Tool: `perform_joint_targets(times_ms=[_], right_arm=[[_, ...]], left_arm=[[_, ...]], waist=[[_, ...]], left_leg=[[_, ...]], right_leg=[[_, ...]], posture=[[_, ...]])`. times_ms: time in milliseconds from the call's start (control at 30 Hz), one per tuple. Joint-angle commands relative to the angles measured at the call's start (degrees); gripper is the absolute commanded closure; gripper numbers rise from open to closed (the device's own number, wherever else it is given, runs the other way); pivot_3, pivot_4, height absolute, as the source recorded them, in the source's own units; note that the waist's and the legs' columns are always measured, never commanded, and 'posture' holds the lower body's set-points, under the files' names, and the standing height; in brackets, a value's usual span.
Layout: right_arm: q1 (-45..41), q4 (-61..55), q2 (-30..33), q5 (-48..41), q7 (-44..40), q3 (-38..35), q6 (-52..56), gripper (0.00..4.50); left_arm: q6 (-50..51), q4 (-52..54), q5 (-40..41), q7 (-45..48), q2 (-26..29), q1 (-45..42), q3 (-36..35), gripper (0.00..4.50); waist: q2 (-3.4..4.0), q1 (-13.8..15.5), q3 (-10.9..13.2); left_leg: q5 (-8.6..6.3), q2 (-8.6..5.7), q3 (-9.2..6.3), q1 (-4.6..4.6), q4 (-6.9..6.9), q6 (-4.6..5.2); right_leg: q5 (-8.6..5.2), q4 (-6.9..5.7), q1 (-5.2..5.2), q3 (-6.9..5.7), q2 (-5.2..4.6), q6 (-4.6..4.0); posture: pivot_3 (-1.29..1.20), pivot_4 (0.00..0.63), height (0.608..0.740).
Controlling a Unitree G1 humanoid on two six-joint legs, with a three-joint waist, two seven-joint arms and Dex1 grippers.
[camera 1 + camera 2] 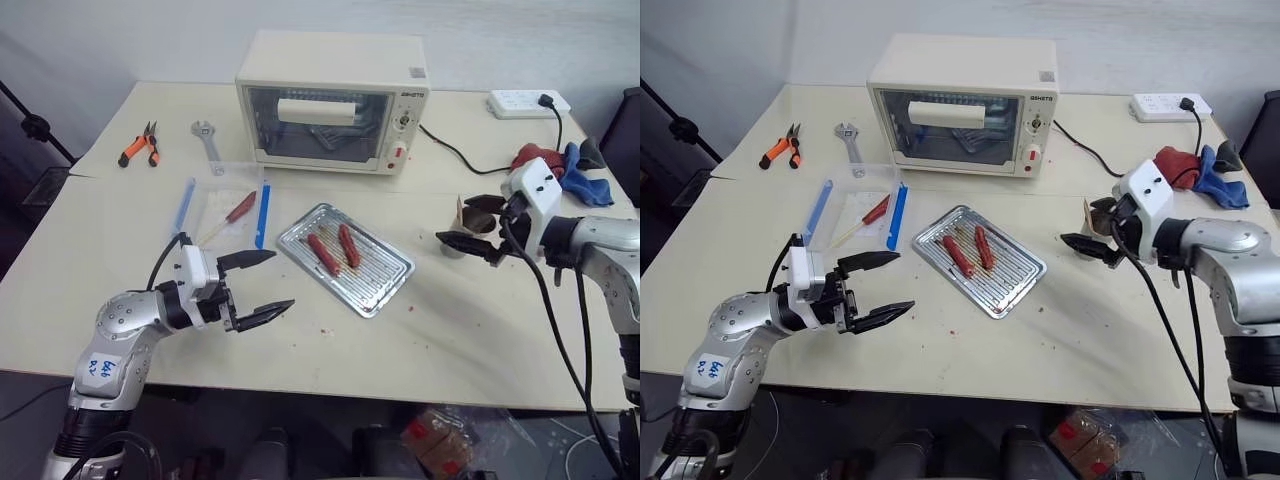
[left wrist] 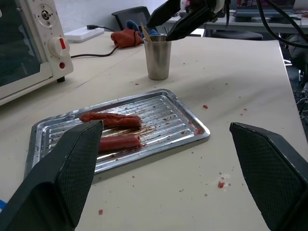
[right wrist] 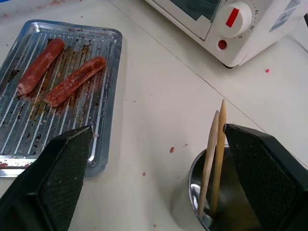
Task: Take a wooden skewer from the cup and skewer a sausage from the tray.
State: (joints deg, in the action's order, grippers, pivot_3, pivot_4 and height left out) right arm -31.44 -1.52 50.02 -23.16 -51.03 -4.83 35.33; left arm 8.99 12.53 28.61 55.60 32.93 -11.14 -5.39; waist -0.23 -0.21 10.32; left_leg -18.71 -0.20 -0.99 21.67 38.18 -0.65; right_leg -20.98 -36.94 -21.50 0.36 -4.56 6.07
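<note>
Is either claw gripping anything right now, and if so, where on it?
Nothing is held. The left claw hangs open near the tray. The right claw is open above the cup, its fingers either side of the two skewers, not closed on them.

Both arms are built of rounded silver-grey metal segments joined by black rings. The left arm's upper segment carries a white sticker with blue handwriting. Each wrist ends in a white boxy housing, and from it spring two black, tapering fingers whose inner faces are finely cross-hatched: the left tool [image 1: 258,288] and the right tool [image 1: 468,222]. Black cables loop along each forearm.
</note>
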Motion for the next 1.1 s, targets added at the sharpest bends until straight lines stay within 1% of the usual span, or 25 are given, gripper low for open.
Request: perform_joint_targets(times_ms=[33, 267, 567, 933, 1100], right_arm=[[0.4, -0.27, -0.43, 0.38, -0.43, -0.51, -1.17, 0.0], [0.19, 1.14, -1.4, 1.74, -1.05, -0.06, -2.18, 0.0], [-0.36, 1.63, 0.16, 2.66, -1.63, -1.15, -2.1, 0.0], [-2.95, 5.89, -0.66, 4.34, -1.54, -1.18, -4.22, 0.0], [-2.99, 5.28, -1.85, 4.02, -2.03, 0.02, -3.81, 0.0]], left_arm=[[-0.51, 0.78, 0.02, 0.01, 0.14, -0.31, -0.22, 0.04], [-0.5, 0.83, 0.06, 0.06, 0.17, -0.28, -0.23, 0.04], [-0.39, 1.11, 0.1, 0.03, 0.41, -0.06, -0.48, 0.04], [-0.32, 1.13, 0.01, -0.35, 0.14, -0.49, -0.27, 0.04], [-0.33, 1.19, 0.01, -0.42, 0.15, -0.37, -0.27, 0.04]], waist=[[0.0, -0.01, 0.0], [0.0, -0.02, 0.0], [0.0, -0.01, 0.0], [0.0, -0.05, 0.0], [0.0, -0.04, 0.0]], left_leg=[[0.0, 0.0, 0.0, 0.0, 0.0, 0.0], [0.0, 0.0, 0.0, 0.0, 0.0, 0.0], [0.0, 0.0, 0.01, 0.0, 0.0, 0.0], [0.0, 0.0, 0.01, 0.0, 0.0, 0.0], [0.0, 0.0, 0.01, 0.0, 0.0, 0.0]], right_leg=[[0.0, 0.0, 0.0, 0.0, 0.0, 0.0], [0.0, 0.0, 0.0, 0.0, 0.0, 0.0], [0.0, 0.0, 0.0, 0.01, 0.0, 0.0], [0.0, 0.0, 0.0, 0.01, 0.0, 0.0], [0.0, 0.0, 0.0, 0.0, 0.0, 0.0]], posture=[[0.0, 0.15, 0.74], [0.0, 0.15, 0.74], [0.0, 0.15, 0.74], [0.0, 0.15, 0.74], [0.0, 0.15, 0.74]])
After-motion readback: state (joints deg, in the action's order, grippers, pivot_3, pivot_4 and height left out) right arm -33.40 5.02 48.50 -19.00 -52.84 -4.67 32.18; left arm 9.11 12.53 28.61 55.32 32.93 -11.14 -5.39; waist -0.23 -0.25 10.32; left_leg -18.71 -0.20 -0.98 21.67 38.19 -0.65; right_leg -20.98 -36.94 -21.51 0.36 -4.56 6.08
